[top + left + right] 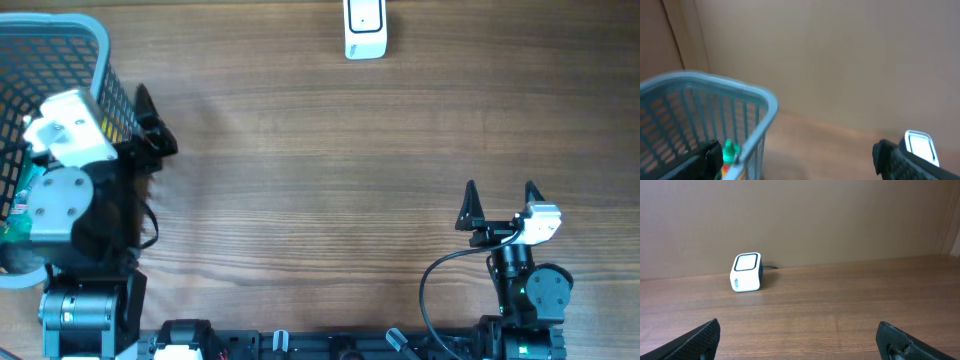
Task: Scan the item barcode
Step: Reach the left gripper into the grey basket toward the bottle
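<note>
The white barcode scanner point(365, 28) stands at the far edge of the table, also in the right wrist view point(746, 272) and at the lower right of the left wrist view point(920, 147). An item with a green cap and orange body point(729, 151) lies inside the blue-grey wire basket point(700, 82); from overhead only green bits point(18, 205) show. My left gripper point(150, 125) hangs open at the basket's right wall point(118, 95), which lies between its fingers point(711, 156). My right gripper point(500, 200) stands open and empty at the near right.
The basket point(60, 30) fills the far left corner, and the left arm covers much of it. Bare wooden tabletop point(330, 170) spans the space between the arms and up to the scanner. A brown wall point(800, 215) rises behind the table.
</note>
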Tool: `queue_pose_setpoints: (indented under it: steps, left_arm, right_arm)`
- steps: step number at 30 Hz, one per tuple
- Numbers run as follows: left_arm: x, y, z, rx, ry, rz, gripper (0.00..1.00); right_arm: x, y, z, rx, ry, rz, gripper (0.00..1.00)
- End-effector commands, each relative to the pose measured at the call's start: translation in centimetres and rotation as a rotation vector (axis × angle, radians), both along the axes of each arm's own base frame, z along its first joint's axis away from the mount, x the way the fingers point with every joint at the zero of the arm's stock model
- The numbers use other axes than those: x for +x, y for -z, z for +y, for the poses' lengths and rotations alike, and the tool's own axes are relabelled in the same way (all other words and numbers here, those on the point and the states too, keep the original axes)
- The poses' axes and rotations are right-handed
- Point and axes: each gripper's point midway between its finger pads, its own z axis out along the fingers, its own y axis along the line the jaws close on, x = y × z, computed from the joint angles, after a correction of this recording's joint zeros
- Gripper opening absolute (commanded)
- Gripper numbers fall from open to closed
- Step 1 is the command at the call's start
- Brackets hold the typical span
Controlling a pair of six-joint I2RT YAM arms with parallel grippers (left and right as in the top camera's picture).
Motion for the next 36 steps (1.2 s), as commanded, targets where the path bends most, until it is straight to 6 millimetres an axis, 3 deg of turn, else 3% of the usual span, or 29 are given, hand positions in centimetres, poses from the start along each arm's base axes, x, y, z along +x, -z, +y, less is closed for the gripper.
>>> queue_pose_setpoints:
  steps: [1, 7, 12, 16, 19, 22, 27, 28, 36]
  left_arm:
    - [-1.0, -2.4, 2.5, -0.064, -0.150, -0.085, 1.00]
    - [-1.4, -4.4, 6.9, -0.090, -0.357, -0.105, 1.00]
    - [-1.2, -6.1, 11.6, -0.224, -0.525, -0.131, 1.00]
    - [1.7, -5.9, 14.4, -0.312, -0.506, -0.086, 1.00]
    - [4.3, -3.8, 16.8, -0.418, -0.492, -0.023, 1.00]
    - [6.5, -0.6, 18.9, -0.533, -0.486, 0.066, 1.00]
    - [9.8, 6.4, 20.9, -0.650, -0.481, 0.236, 1.00]
    - [10.6, 8.7, 21.3, -0.679, -0.488, 0.286, 1.00]
    - [13.5, 14.5, 20.2, -0.809, -0.389, 0.413, 1.00]
  right_arm:
    - [0.0, 0.3, -0.3, -0.018, 0.016, 0.003, 1.00]
    - [0.0, 0.3, -0.3, -0.018, 0.016, 0.003, 1.00]
    - [0.0, 0.3, -0.3, -0.017, 0.016, 0.003, 1.00]
    - [0.0, 0.3, -0.3, -0.017, 0.016, 0.003, 1.00]
    - [0.0, 0.3, -0.3, -0.018, 0.016, 0.003, 0.99]
    - [0.0, 0.3, -0.3, -0.018, 0.016, 0.003, 1.00]
    - [0.0, 0.3, -0.3, -0.017, 0.016, 0.003, 1.00]
    - [0.0, 0.3, -0.3, -0.017, 0.016, 0.003, 1.00]
    - [0.0, 0.3, -0.3, -0.017, 0.016, 0.003, 1.00]
